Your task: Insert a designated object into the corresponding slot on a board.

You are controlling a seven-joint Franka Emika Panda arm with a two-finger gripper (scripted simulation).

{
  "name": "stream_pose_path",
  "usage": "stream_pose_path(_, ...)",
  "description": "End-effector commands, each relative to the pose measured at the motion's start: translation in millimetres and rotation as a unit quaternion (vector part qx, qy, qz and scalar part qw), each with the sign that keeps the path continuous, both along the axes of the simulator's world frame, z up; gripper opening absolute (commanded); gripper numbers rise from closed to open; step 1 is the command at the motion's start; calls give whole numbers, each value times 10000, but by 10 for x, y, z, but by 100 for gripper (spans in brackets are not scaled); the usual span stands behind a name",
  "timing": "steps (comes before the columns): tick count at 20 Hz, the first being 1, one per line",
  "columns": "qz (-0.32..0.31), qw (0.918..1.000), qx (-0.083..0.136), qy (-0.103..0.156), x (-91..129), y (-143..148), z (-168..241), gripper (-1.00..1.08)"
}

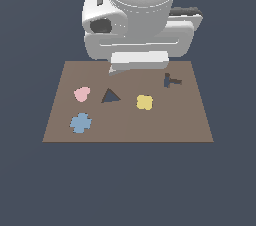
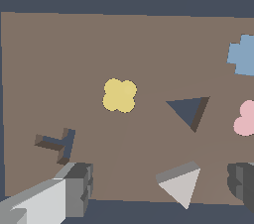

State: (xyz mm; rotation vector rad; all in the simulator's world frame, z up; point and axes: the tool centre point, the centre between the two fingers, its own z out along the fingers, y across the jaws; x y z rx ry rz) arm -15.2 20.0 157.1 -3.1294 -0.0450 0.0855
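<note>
The brown board [image 1: 165,125] [image 2: 59,54] lies flat, bearing a pink heart [image 1: 82,93] [image 2: 245,119], a yellow flower shape [image 1: 144,102] [image 2: 119,95] and a blue cross [image 1: 80,123] [image 2: 243,55]. It has a dark triangular slot [image 1: 110,96] [image 2: 190,110] and a dark T-shaped slot [image 1: 171,81] [image 2: 55,144]. A pale grey triangle piece [image 2: 179,182] rests near the board's edge. It sits between the spread fingers of my gripper [image 2: 158,188] and touches neither one. The gripper is open. In the exterior view the arm's white hand [image 1: 139,60] hides the fingers and most of the piece.
Plain dark blue-grey ground [image 1: 125,185] surrounds the board on all sides. The arm's bulky white body [image 1: 142,5] looms over the board's far edge.
</note>
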Motion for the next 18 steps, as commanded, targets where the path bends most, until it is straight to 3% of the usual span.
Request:
stream_pose_path(1, 0, 10000, 0, 0, 0, 0, 0, 100)
stream_pose_path(12, -575, 9983, -24, -39, -99, -151, -164, 100)
stream_pose_path(18, -1364, 9906, -58, -92, -262, -339, -392, 100)
